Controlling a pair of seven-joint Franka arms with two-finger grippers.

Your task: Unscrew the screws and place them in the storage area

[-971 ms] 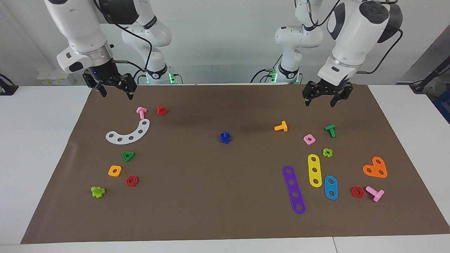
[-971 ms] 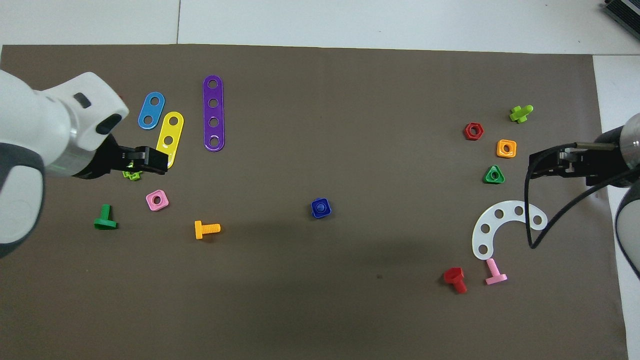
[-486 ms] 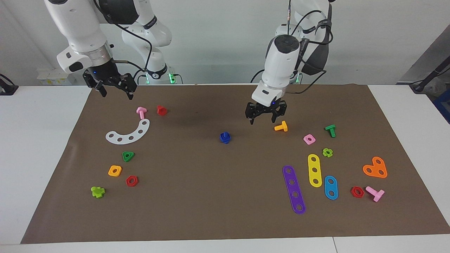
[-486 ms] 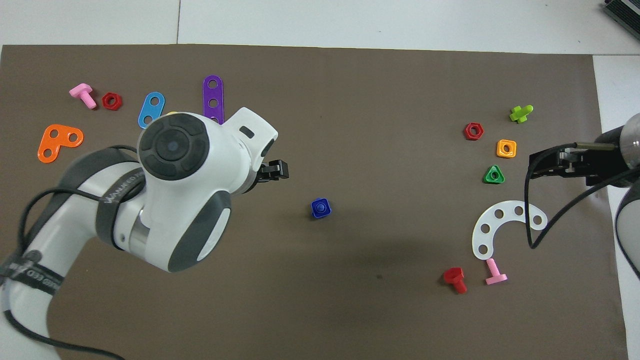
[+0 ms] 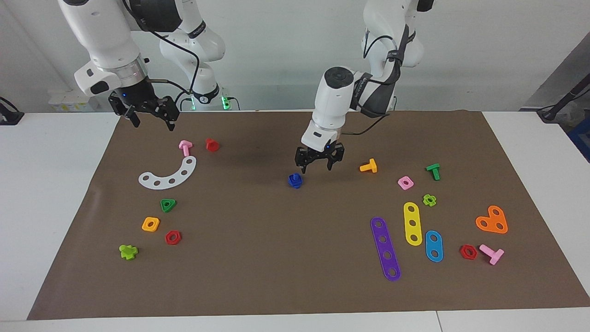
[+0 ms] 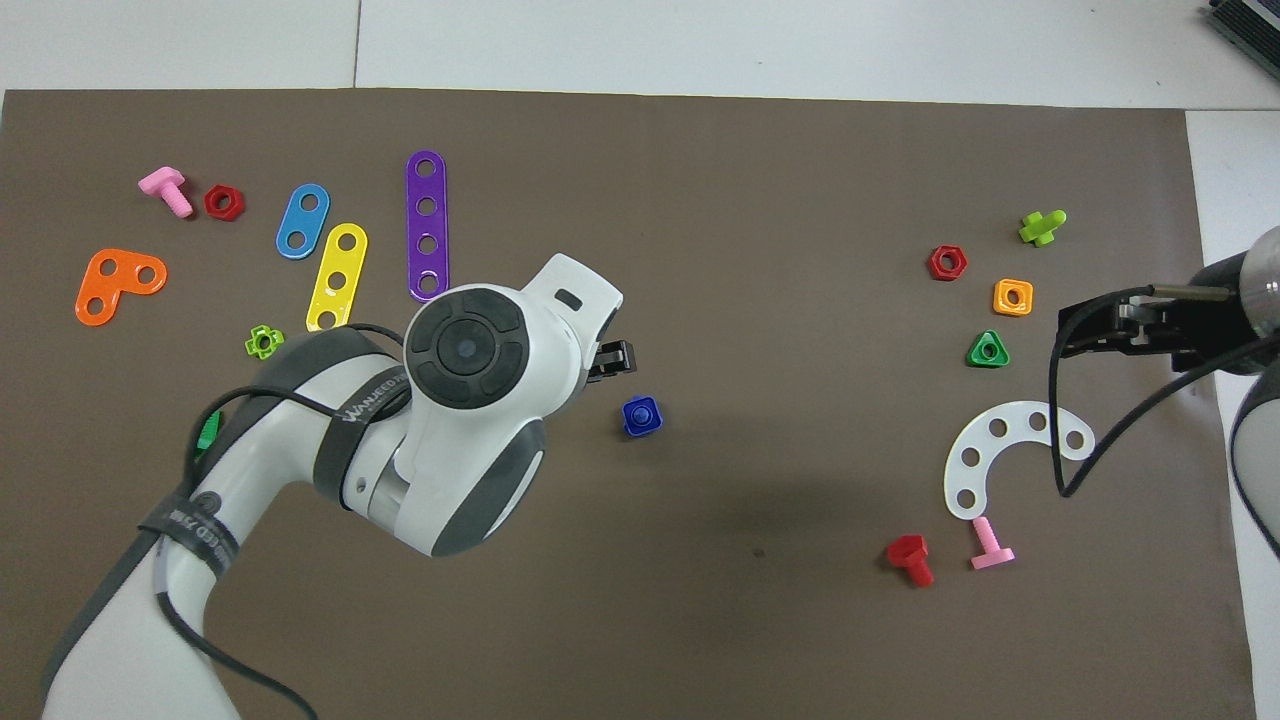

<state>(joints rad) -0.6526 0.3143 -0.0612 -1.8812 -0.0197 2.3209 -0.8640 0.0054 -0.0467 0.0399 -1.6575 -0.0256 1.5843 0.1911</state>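
Left tool [image 5: 319,164] hangs low over mid-mat, fingers spread, nothing between them, just beside the dark-blue screw [image 5: 295,180] on the left arm's side; facing view shows a gap, no contact. Screw sits mid-surface, still seated in its blue square nut, well apart from the storage area [image 5: 159,203] at the right arm's end: white curved strip [image 5: 168,174], green triangular nut [image 5: 168,204], orange square nut [image 5: 150,224], red hex nut [image 5: 173,237].

Overhead view: the left arm's body hides most of its tool, only a black tip [image 6: 612,359] shows, so finger spread reads from the facing view only. It also covers the orange bolt [image 5: 368,166] and pink nut [image 5: 405,182].

Right tool [image 5: 148,112] waits in the air over the right arm's end of the mat, fingers spread, empty.
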